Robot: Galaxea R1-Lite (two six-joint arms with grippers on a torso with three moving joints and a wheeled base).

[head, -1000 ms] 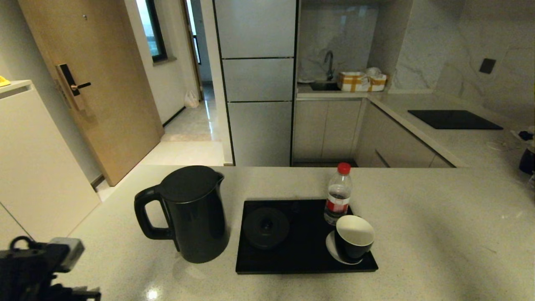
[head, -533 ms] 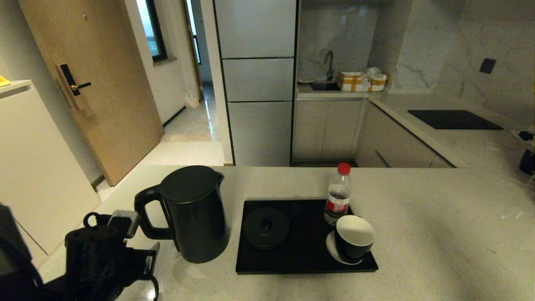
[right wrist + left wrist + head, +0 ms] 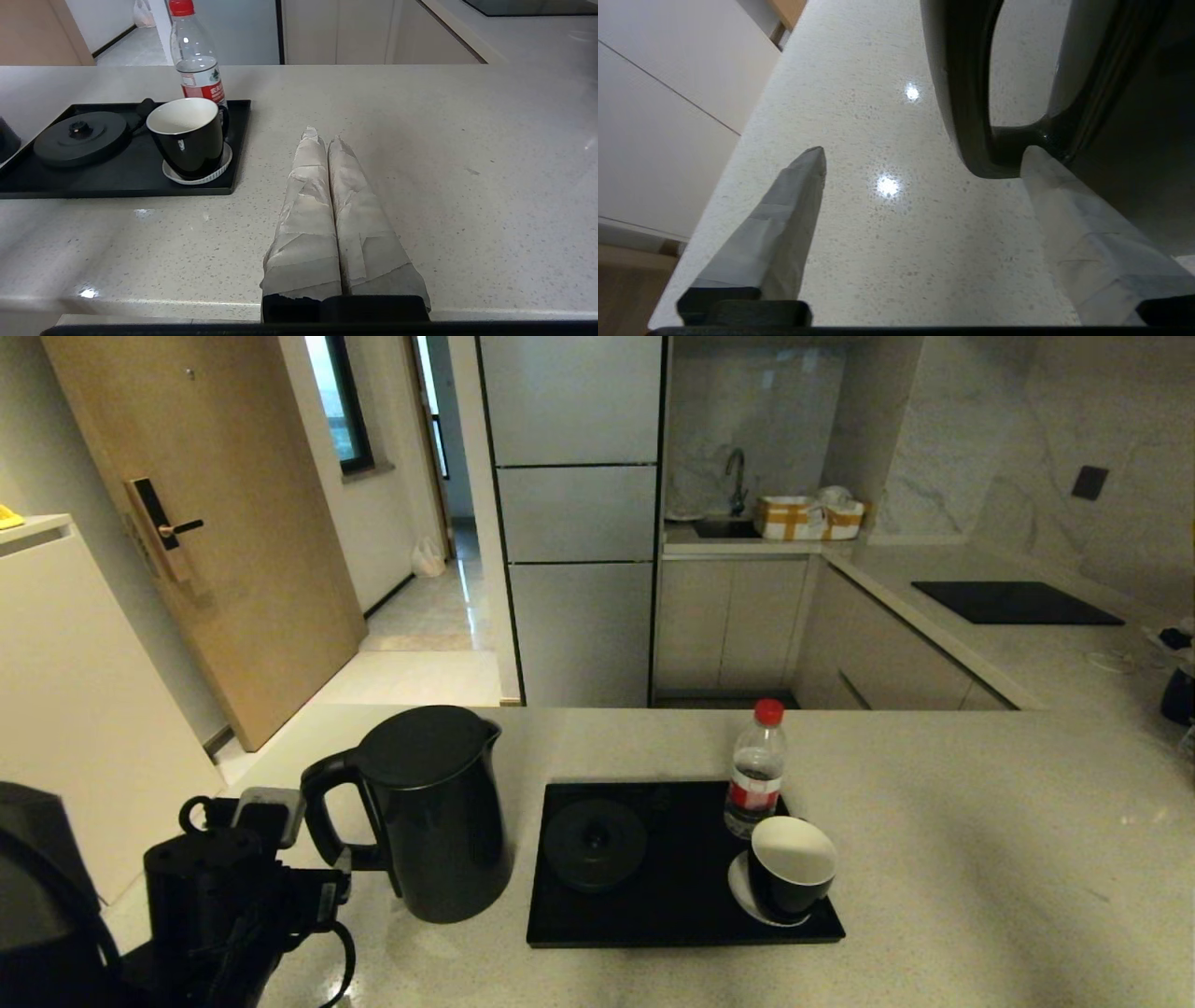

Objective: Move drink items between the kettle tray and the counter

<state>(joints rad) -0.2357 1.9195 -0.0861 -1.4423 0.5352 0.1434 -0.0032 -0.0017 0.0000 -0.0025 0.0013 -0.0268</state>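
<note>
The tall black kettle stands on the beige counter, just left of the black kettle tray. The tray holds the round kettle base, the red-capped bottle and the black cup, which sits on a white saucer. My left gripper is open just above the counter. The kettle's loop handle lies just ahead of it, and one fingertip is close to the handle's lower end. My right gripper is shut and empty over the counter, to the right of the tray and cup.
My left arm fills the near left corner, by the counter's left edge. A black cooktop panel lies on the far right worktop. The sink and boxes are far behind. Bare counter stretches to the right of the tray.
My left arm has come up from the lower left corner and moved right toward the kettle's handle. The kettle, bottle and cup have not moved.
</note>
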